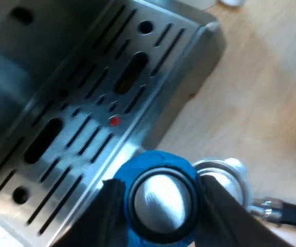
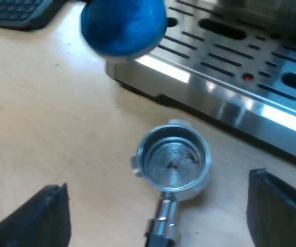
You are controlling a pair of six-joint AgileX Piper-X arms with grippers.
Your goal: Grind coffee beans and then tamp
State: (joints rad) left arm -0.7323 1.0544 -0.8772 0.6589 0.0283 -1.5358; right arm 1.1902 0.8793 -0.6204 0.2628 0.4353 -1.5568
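The blue tamper (image 1: 161, 203) is gripped between the fingers of the left gripper (image 1: 161, 182), close by the corner of the espresso machine's drip tray (image 1: 81, 123). The metal holder (image 2: 173, 162) is laid loose on the wooden table (image 2: 45, 113) just beside the tray's edge, and the right gripper (image 2: 158, 185) is held over it with fingers spread wide and empty. The holder's basket appears almost bare, with perhaps a few specks in it, so grinding is judged not yet done and tamping is left as well.
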